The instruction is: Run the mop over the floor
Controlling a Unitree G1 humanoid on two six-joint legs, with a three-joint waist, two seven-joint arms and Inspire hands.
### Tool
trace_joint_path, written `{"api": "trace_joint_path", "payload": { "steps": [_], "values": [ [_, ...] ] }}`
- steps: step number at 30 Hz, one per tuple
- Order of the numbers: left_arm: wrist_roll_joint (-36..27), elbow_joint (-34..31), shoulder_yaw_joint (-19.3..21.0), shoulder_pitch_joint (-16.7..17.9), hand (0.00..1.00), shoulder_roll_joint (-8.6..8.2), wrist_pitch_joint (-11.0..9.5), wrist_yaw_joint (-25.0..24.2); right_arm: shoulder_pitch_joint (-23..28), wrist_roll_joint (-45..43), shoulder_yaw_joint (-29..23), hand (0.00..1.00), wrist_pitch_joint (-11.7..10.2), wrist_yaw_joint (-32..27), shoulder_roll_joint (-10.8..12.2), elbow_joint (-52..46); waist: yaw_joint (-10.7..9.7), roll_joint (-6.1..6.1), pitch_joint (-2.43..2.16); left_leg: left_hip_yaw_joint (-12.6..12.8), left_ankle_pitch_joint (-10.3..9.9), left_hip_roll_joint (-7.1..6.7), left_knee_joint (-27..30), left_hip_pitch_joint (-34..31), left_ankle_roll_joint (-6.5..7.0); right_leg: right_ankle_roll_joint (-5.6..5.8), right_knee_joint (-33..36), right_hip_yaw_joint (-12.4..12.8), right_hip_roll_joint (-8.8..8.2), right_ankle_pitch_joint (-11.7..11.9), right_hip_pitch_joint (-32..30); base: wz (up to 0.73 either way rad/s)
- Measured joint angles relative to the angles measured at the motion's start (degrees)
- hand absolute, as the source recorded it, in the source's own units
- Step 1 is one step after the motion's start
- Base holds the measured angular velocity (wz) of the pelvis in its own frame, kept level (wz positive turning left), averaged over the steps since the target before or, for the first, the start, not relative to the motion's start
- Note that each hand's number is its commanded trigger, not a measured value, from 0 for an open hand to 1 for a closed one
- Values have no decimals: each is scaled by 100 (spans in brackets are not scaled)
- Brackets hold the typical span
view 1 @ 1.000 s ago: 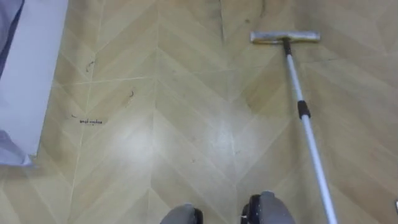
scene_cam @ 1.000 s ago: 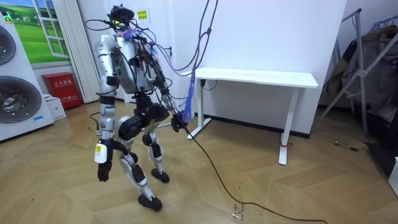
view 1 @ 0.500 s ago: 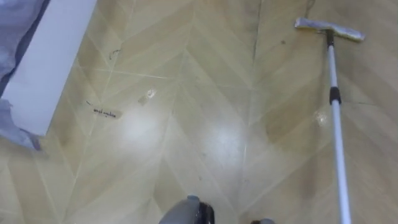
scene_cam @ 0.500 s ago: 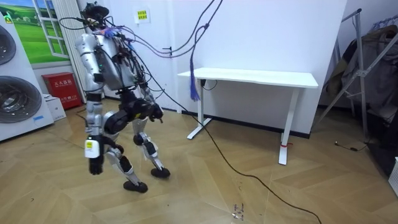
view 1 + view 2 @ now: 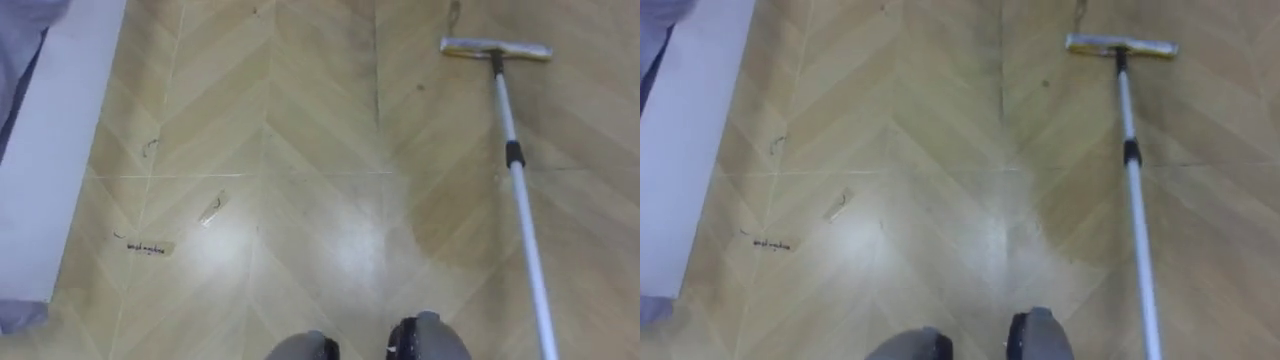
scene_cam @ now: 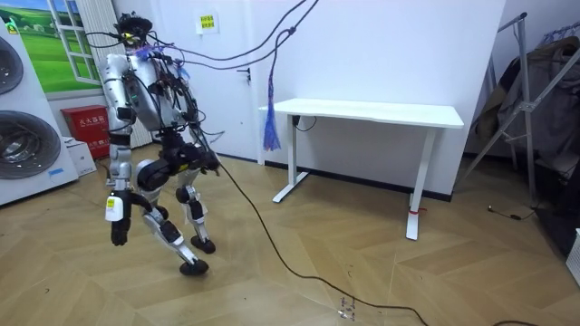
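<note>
Mop is drawn away from the desk onto a fresh strip of floor; whether the hands grip it cannot be told.

Mop: flat head on wooden floor; silver pole slanting back

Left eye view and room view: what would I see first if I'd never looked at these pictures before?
The long mop jumps out first. Its flat head lies on the wooden floor at the upper right of the left eye view, and its pole slants down to the lower right. In the room view the robot stands with bent knees at the left, near the washing machines, and a white table stands against the wall.
</note>
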Motion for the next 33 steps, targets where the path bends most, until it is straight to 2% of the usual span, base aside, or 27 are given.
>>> {"api": "trace_joint_path", "payload": {
  "steps": [2,3,4,5,6,8,9,10,11,13,14,16,17,18,19,20,22,24,25,26,27,28,29,30,31,32,33],
  "values": [
    [47,-50,43,52,0,29,21,-5,-209,140,8,100,-199,114,-13,-35,118,-110,4,3,-53,112,-400,-283,84,1,-61,-3,30,-9,108,8],
    [55,-55,54,121,0,25,19,-33,-188,178,-44,100,-287,169,29,-37,123,-166,18,-6,-45,159,-1029,-398,95,36,-161,-30,31,-68,285,38],
    [72,-43,59,168,0,23,59,-97,-39,208,-72,100,-290,209,70,-37,106,-135,1,-25,65,190,-1804,-413,146,94,-322,-79,39,-135,535,41],
    [99,-50,81,207,0,30,76,-141,90,250,-70,100,-295,226,92,-35,100,-145,-2,-8,258,178,-1937,-418,246,140,-392,-97,23,-183,661,47],
    [161,-48,86,228,0,31,94,-192,449,352,-60,100,-298,283,97,-23,48,-145,-49,42,411,146,-2136,-335,423,275,-516,-137,-57,-288,890,66],
    [303,-31,95,163,0,-21,99,-278,1005,348,-52,100,-297,319,34,166,-82,-85,-79,179,317,48,-2288,-96,601,388,-604,-20,-160,-377,1127,75],
    [424,-5,96,90,0,-92,88,-300,1425,308,30,100,-278,282,-21,284,-89,4,-85,242,253,-39,-2299,35,739,449,-418,97,-244,-352,1150,45],
    [497,-2,93,76,0,-121,53,-316,1839,292,89,100,-277,198,10,284,-139,68,-121,264,125,-143,-2266,120,811,604,-42,129,-330,-241,1081,31],
    [496,2,89,73,0,-128,52,-326,2003,272,97,100,-275,176,18,275,-207,119,-145,266,52,-177,-2235,147,840,662,157,143,-351,-146,1018,17],
    [502,42,118,-27,0,-132,52,-325,2384,186,52,100,-269,42,142,228,-472,275,-124,174,-142,-324,-2195,340,915,744,927,285,-430,418,714,11],
    [501,61,153,-70,0,-145,43,-308,2441,186,31,100,-268,-5,193,227,-521,308,-127,122,-186,-343,-2193,375,924,731,1057,332,-401,486,628,-14],
    [453,102,139,-179,0,-159,-78,-238,2406,189,10,100,-252,-193,522,193,-577,343,-105,46,-273,-345,-2256,507,914,766,789,440,-220,345,200,-51],
    [452,101,116,-177,0,-170,-89,-235,2380,188,10,100,-252,-222,576,173,-578,360,-101,-32,-283,-363,-2269,536,902,753,560,436,-188,318,107,-66],
    [451,108,55,-165,0,-186,-87,-233,2364,184,10,100,-247,-286,659,96,-579,374,-83,-221,-300,-457,-2302,637,873,730,-53,380,-126,329,43,-49],
    [452,139,65,-147,0,-204,-61,-220,2307,142,-26,100,-190,-309,712,34,-588,356,-71,-375,-371,-537,-2310,726,829,652,-654,333,-72,384,56,-38],
    [450,140,70,-135,0,-207,-53,-197,2276,112,-56,100,-117,-311,721,4,-589,327,-66,-377,-427,-540,-2301,739,817,561,-837,298,-43,455,68,-11],
    [407,131,80,-165,0,-227,-18,-111,1942,71,-210,100,125,-387,666,-17,-559,328,-68,-408,-517,-541,-2249,771,719,321,-808,110,-125,602,117,3],
    [217,132,117,-171,0,-190,12,-97,1465,67,-250,100,316,-401,527,-4,-520,238,-57,-420,-554,-532,-2150,804,646,227,-671,69,-171,461,163,16],
    [57,107,111,-170,0,-138,14,-51,1089,72,-245,100,378,-395,380,-4,-490,182,-47,-397,-555,-492,-1821,699,567,182,-504,34,-172,300,144,22],
    [-19,67,111,-164,0,-101,24,-23,911,77,-226,100,363,-395,299,-8,-428,155,-36,-358,-529,-435,-1556,598,505,158,-406,19,-151,224,132,6],
    [-183,-10,108,-159,0,-7,25,33,572,136,-170,100,312,-393,145,-27,-252,33,-13,-213,-418,-282,-956,383,303,79,-164,14,-105,64,76,-7],
    [-374,-52,58,-139,0,91,25,114,253,232,-111,100,185,-395,48,-43,-110,-50,-15,-153,-241,-156,-436,130,47,16,36,9,-54,-86,38,-7],
    [-406,-101,55,-127,0,124,37,133,173,272,-70,100,124,-391,2,-56,-81,-89,-14,-150,-106,-88,-191,3,1,7,83,6,-1,-140,36,4],
    [-411,-232,51,-11,0,181,53,176,-33,360,-2,100,29,-334,-60,-197,34,-169,-19,-152,228,-9,205,-257,-35,-19,118,16,100,-213,45,3],
    [-398,-394,63,147,0,190,53,223,-190,424,4,100,-58,-270,-59,-282,117,-313,-21,-182,236,-15,183,-419,-29,-33,96,39,123,-231,68,5],
    [-386,-469,62,241,0,188,64,224,-250,463,1,100,-105,-236,-42,-290,119,-357,-30,-197,188,-17,3,-512,20,-19,73,33,129,-227,87,14],
    [-371,-484,58,316,0,154,98,191,-263,563,16,100,-184,-170,-36,-291,128,-346,-11,-201,156,-14,-525,-677,48,-25,-22,-23,143,-248,208,27]
  ]
}}
